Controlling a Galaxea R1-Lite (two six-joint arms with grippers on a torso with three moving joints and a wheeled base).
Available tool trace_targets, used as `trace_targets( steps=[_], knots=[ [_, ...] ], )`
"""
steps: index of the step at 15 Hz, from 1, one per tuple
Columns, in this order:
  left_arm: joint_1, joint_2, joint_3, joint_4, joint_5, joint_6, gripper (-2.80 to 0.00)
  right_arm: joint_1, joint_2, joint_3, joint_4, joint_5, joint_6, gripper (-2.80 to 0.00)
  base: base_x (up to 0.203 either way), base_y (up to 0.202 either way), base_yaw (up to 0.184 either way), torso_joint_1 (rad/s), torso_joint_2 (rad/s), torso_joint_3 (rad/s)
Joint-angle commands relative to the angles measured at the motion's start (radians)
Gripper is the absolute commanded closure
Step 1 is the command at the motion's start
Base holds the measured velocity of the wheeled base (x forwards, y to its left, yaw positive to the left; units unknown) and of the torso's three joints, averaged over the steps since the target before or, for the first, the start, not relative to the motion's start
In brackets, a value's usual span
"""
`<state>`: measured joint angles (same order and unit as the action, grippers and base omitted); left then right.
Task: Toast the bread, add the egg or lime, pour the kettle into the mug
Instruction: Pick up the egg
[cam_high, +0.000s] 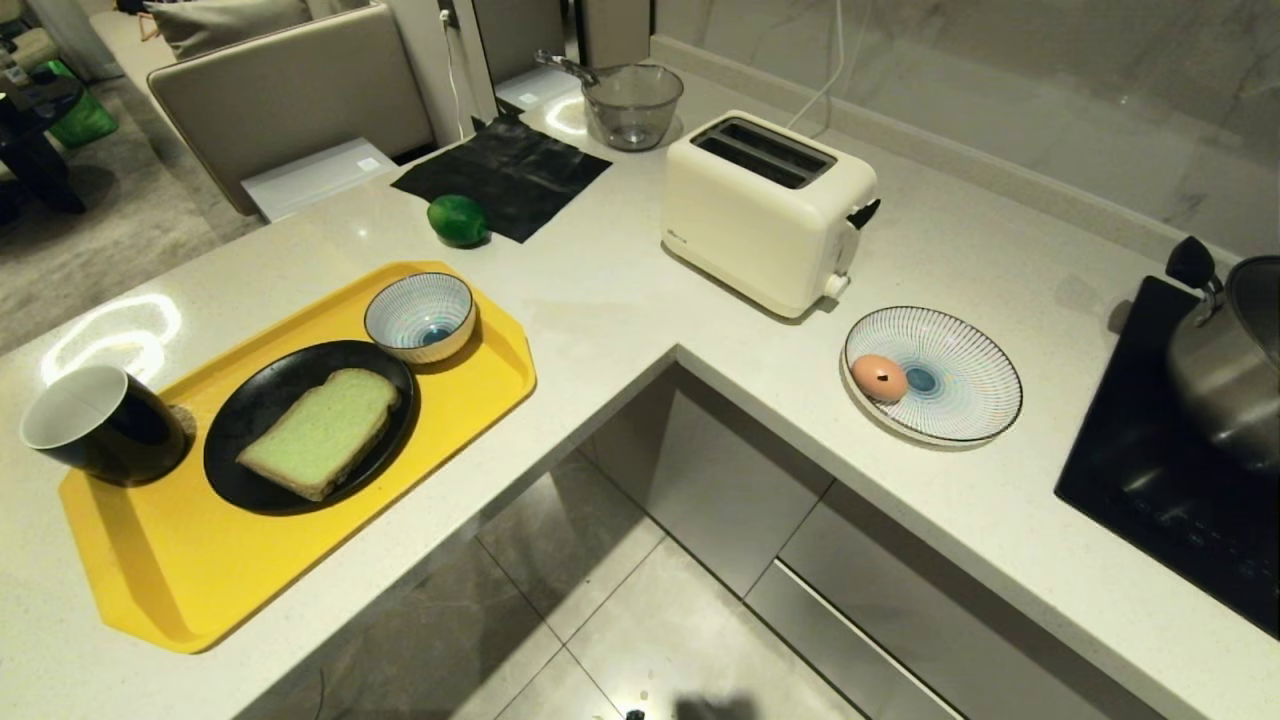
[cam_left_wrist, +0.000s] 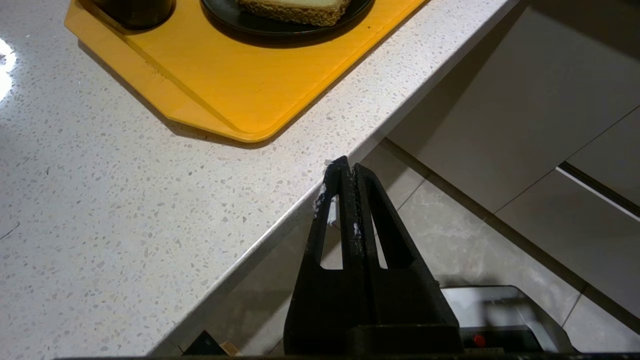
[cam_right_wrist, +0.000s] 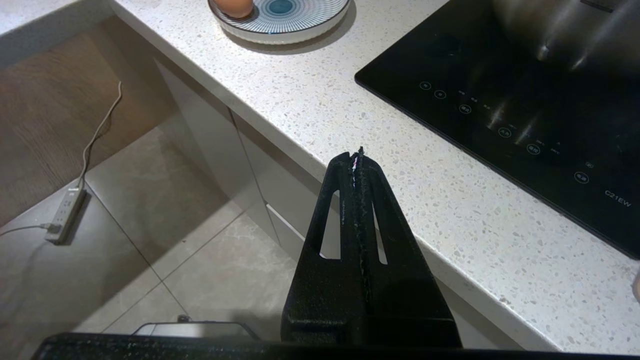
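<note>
The pale green bread (cam_high: 322, 432) lies on a black plate (cam_high: 240, 440) on the yellow tray (cam_high: 180, 560), with the black mug (cam_high: 100, 425) at the tray's left edge. Further back, the lime (cam_high: 457, 220) rests beside a black mat. The egg (cam_high: 879, 377) sits on a striped plate (cam_high: 960, 385) to the right of the cream toaster (cam_high: 765, 210). The kettle is out of view. My left gripper (cam_left_wrist: 347, 162) hangs shut and empty by the counter edge below the tray (cam_left_wrist: 225, 85). My right gripper (cam_right_wrist: 354, 152) is shut and empty at the counter edge near the hob (cam_right_wrist: 500, 90).
A striped bowl (cam_high: 420, 315) stands on the tray behind the plate. A steel pot (cam_high: 1225, 370) sits on the black hob (cam_high: 1160, 480) at far right. A glass bowl (cam_high: 632, 100) stands behind the black mat (cam_high: 505, 175). The L-shaped counter wraps round an inner corner.
</note>
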<state>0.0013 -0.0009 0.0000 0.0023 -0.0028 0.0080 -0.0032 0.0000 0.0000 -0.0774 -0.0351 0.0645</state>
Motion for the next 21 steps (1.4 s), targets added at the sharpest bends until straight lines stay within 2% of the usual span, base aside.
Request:
trace_targets(
  steps=[1, 7, 9, 11, 13, 16, 18, 20, 21],
  knots=[
    [0.002, -0.001, 0.000, 0.001, 0.000, 0.000, 0.00, 0.000, 0.002, 0.026, -0.001, 0.000, 0.000, 0.00, 0.000, 0.000, 0.000, 0.000, 0.00, 0.000],
    [0.001, -0.001, 0.000, 0.001, 0.001, 0.000, 0.00, 0.000, 0.007, 0.007, 0.012, 0.008, -0.020, 0.00, 0.000, 0.000, 0.000, 0.000, 0.00, 0.000],
    [0.002, -0.001, 0.000, 0.001, 0.000, 0.000, 0.00, 0.000, 0.101, -0.089, 0.035, 0.027, -0.011, 0.00, 0.000, 0.000, 0.000, 0.000, 0.00, 0.000],
    [0.002, -0.001, 0.000, 0.000, 0.000, 0.000, 0.00, 0.000, 0.320, -0.250, 0.044, 0.038, 0.037, 0.00, 0.000, 0.000, 0.000, 0.000, 0.00, 0.000],
    [0.000, -0.001, 0.000, -0.001, 0.000, 0.000, 0.00, 0.000, 0.587, -0.465, 0.049, 0.042, 0.077, 0.00, 0.000, 0.000, 0.000, 0.000, 0.00, 0.000],
    [0.002, -0.001, 0.000, 0.000, 0.001, 0.000, 0.00, -0.008, 0.879, -0.843, 0.114, 0.020, 0.091, 0.00, 0.000, 0.000, 0.000, 0.000, 0.00, 0.000],
    [0.000, -0.001, 0.000, 0.001, 0.000, 0.000, 0.00, -0.013, 0.963, -1.062, 0.290, 0.008, 0.019, 0.00, 0.000, 0.000, 0.000, 0.000, 0.00, 0.000],
    [0.000, -0.001, 0.000, 0.001, 0.000, 0.000, 0.00, -0.015, 1.044, -1.201, 0.538, 0.053, -0.142, 0.00, 0.000, 0.000, 0.000, 0.000, 0.00, 0.000],
    [0.001, -0.001, 0.000, 0.000, 0.001, 0.000, 0.00, -0.013, 1.073, -1.217, 0.584, 0.079, -0.228, 0.00, 0.000, 0.000, 0.000, 0.000, 0.00, 0.000]
  ],
)
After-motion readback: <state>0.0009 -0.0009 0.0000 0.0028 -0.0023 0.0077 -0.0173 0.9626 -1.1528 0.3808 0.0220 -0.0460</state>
